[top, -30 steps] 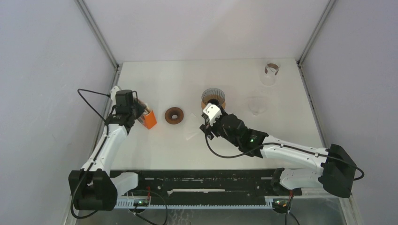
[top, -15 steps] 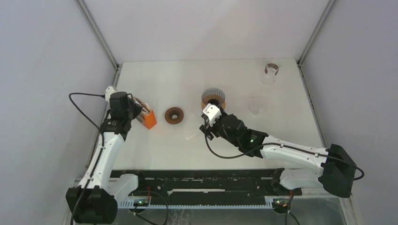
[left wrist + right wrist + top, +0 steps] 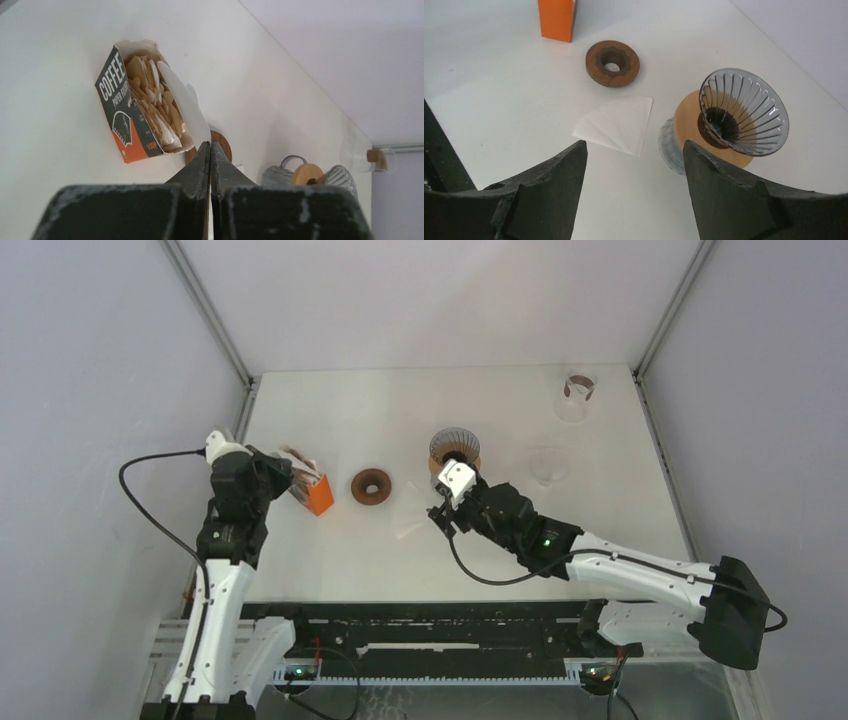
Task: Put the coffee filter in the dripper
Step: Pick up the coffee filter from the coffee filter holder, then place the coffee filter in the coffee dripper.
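Left gripper (image 3: 210,150), clamped shut, has risen near the table's (image 3: 600,420) left edge.
Coffee filter (image 3: 616,125) lies flat mid-table, just beside the dripper (image 3: 744,110); right gripper (image 3: 634,147), spread wide, hovers above it. Advice: pinch one edge, lift, then open the cone before seating.

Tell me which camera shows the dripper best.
Right wrist: the dripper sits close, its ribbed glass cone and wooden collar clear from above. Top external shows it small at mid-table; left wrist shows it far off, low in frame.
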{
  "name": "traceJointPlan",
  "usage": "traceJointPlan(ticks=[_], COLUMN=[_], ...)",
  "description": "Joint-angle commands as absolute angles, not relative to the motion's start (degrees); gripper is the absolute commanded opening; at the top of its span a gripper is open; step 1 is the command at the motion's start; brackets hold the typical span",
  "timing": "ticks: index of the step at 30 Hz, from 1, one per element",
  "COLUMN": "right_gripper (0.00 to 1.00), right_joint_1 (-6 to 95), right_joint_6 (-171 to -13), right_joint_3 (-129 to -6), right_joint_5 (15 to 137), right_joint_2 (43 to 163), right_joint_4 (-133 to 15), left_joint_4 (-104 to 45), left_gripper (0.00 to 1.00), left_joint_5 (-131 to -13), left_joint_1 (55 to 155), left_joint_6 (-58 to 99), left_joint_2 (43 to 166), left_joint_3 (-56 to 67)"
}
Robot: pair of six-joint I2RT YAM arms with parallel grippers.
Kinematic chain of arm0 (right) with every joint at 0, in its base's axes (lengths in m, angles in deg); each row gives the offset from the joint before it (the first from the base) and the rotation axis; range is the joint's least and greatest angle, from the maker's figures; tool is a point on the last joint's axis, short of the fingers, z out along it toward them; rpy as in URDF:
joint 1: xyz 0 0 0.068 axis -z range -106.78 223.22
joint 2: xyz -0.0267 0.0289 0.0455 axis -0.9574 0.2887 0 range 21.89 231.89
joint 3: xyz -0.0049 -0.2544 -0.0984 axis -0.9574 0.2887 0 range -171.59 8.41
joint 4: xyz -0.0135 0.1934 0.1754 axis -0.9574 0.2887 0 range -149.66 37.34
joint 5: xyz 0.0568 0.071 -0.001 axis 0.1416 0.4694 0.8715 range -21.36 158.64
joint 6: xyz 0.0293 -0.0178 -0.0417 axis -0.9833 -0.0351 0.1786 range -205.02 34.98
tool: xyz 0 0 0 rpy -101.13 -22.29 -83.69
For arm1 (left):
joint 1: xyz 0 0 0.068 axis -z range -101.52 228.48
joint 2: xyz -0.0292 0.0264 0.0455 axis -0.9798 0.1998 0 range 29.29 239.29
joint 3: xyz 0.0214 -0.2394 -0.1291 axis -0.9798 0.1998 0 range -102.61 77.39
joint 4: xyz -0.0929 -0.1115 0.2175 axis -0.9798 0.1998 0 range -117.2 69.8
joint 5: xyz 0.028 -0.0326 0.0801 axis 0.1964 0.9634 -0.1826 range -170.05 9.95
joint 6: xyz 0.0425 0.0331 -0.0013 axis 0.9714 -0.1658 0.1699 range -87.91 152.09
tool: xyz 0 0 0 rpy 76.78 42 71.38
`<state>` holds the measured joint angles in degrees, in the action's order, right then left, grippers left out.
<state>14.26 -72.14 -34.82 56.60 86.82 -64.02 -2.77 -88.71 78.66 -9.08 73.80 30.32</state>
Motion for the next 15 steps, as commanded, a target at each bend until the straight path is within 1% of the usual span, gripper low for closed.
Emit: traceJointPlan(ticks=[1, 5, 10, 15], right_gripper=[0.79, 0.79, 0.79, 0.79], right_joint_1=[13.86, 13.97, 15.1, 18.02], right_joint_6=[-70.82, -69.74, -69.21, -69.33], right_joint_3=[-35.03, -35.1, -36.65, -36.68], right_joint_5=[59.8, 61.26, 64.02, 69.85], right_joint_2=[84.71, 83.93, 83.15, 81.28], right_joint_4=[-68.69, -70.35, -68.7, -68.54], left_joint_4=[-3.59, -5.57, -6.98, -7.19], left_gripper=[0.0, 0.0, 0.0, 0.0], left_joint_5=[-83.96, -76.99, -63.93, -52.48], left_joint_1=[78.2, 78.15, 78.17, 78.26], left_joint_6=[-5.27, -2.53, 1.98, 7.9], left_joint_2=[70.21, 69.4, 71.49, 74.16], left_joint_3=[26.07, 24.98, 22.14, 19.17])
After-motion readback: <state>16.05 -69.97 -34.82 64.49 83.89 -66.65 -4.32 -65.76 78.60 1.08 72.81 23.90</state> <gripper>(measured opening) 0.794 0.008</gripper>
